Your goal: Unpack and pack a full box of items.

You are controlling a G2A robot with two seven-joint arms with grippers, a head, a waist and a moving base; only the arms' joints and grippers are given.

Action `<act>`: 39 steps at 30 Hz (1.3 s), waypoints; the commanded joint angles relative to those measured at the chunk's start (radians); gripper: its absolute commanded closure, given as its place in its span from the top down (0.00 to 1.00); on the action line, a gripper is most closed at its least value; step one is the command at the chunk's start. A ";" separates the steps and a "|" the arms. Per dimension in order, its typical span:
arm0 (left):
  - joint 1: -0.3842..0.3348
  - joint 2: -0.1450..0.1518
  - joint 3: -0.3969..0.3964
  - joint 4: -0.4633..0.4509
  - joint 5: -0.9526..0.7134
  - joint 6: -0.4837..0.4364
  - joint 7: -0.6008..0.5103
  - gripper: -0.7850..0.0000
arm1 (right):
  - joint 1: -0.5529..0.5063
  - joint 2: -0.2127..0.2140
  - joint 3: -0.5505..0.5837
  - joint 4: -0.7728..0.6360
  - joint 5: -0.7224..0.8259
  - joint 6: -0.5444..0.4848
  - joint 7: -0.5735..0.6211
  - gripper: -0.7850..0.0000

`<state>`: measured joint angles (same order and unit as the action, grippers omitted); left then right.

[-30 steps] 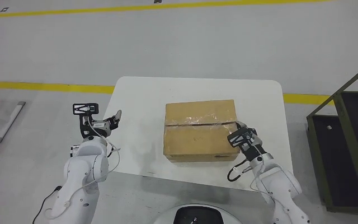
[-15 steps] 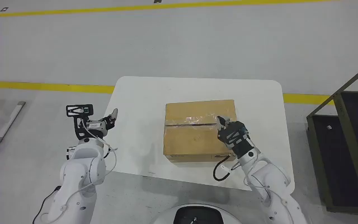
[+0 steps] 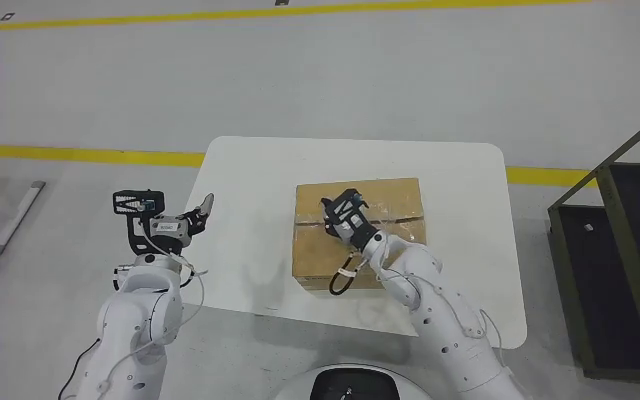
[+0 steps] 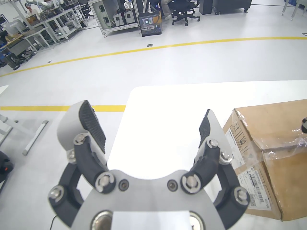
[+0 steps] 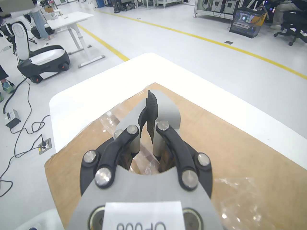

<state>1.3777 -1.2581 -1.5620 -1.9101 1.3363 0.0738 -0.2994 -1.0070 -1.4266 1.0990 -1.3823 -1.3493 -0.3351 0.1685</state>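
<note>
One taped cardboard box (image 3: 395, 195) sits about centred on the white desk (image 3: 250, 180), with similar desk room on its left and right. Right tool (image 5: 150, 104) is pinched narrow over the box top, holding nothing. Left tool (image 4: 146, 113) is spread wide at the desk's left edge. Grey floor (image 3: 300, 70), two yellow lines (image 3: 100, 156).

The top view looks steeply down on the counter (image 3: 250, 180) from above the arms. Both wrist views face outward across it toward the room, the right one close over the box (image 5: 239, 149) that all three share.
</note>
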 commanded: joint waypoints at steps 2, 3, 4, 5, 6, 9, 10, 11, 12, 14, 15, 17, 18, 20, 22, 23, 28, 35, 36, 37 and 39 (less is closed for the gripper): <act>0.000 0.000 0.000 0.000 0.000 0.000 0.000 1.00 | 0.004 -0.004 -0.013 0.035 0.016 0.012 0.012 0.00; 0.000 0.000 0.000 0.000 0.000 0.000 0.000 1.00 | 0.006 -0.005 -0.014 0.043 0.030 0.011 0.014 0.00; 0.000 0.000 0.000 0.000 0.000 0.000 0.000 1.00 | 0.009 -0.006 -0.015 0.053 0.036 0.010 0.020 0.00; 0.000 0.000 0.000 0.000 0.000 0.000 0.000 1.00 | 0.012 -0.006 -0.017 0.058 0.036 0.011 0.027 0.00; 0.000 0.000 0.000 0.000 0.000 0.000 0.000 1.00 | 0.015 -0.005 -0.020 0.059 0.025 0.008 0.033 0.00; 0.000 0.000 0.000 0.000 0.000 0.000 0.000 1.00 | 0.013 -0.005 -0.021 0.070 0.034 0.009 0.053 0.00; 0.000 0.000 0.000 0.000 0.000 0.000 0.000 1.00 | 0.014 -0.006 -0.021 0.068 0.040 0.013 0.058 0.00; 0.000 0.000 0.000 0.000 0.000 0.000 0.000 1.00 | 0.014 -0.005 -0.020 0.067 0.040 0.013 0.059 0.00; 0.000 0.000 0.000 0.000 0.000 0.000 0.000 1.00 | 0.013 -0.005 -0.018 0.065 0.041 0.012 0.059 0.00; 0.000 0.000 0.000 0.000 0.000 0.000 0.000 1.00 | 0.010 -0.003 -0.012 0.062 0.047 0.010 0.055 0.00; 0.000 0.000 0.000 0.000 0.000 0.000 0.000 1.00 | 0.009 -0.003 -0.008 0.059 0.050 0.012 0.052 0.00; 0.000 0.000 0.000 0.000 0.000 0.000 0.000 1.00 | 0.002 -0.001 0.004 0.047 0.063 0.013 0.035 0.00; 0.000 0.000 0.000 0.000 0.000 0.000 0.000 1.00 | -0.003 0.000 0.013 0.037 0.077 0.012 0.028 0.00; 0.000 0.000 0.000 0.000 0.000 0.000 0.000 1.00 | -0.019 0.004 0.038 0.002 0.108 0.006 0.004 0.00; 0.000 0.000 0.000 0.000 0.000 0.000 0.000 1.00 | -0.042 0.011 0.073 -0.046 0.129 0.001 -0.007 0.00; 0.000 0.000 0.000 0.000 0.000 0.000 0.000 1.00 | -0.056 0.015 0.092 -0.075 0.137 -0.003 -0.012 0.00; 0.000 0.000 0.000 0.000 0.000 0.000 0.000 1.00 | -0.140 0.041 0.238 -0.208 0.185 -0.019 -0.019 0.00; 0.008 -0.003 0.042 -0.010 -0.063 -0.086 0.054 1.00 | -0.318 0.085 0.545 -0.360 0.208 -0.037 -0.026 0.00; 0.012 -0.004 0.051 -0.012 -0.065 -0.102 0.067 1.00 | -0.349 0.091 0.589 -0.374 0.211 -0.041 -0.028 0.00; 0.016 -0.004 0.061 -0.015 -0.073 -0.116 0.078 1.00 | -0.378 0.095 0.633 -0.385 0.219 -0.038 -0.036 0.00; 0.026 -0.005 0.077 -0.020 -0.083 -0.145 0.098 1.00 | -0.439 0.101 0.712 -0.401 0.246 -0.036 -0.062 0.00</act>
<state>1.3975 -1.2625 -1.4941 -1.9273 1.2584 -0.0548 -0.2130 -1.4101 -1.3286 1.7592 -1.7773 -1.1194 -0.3749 0.1206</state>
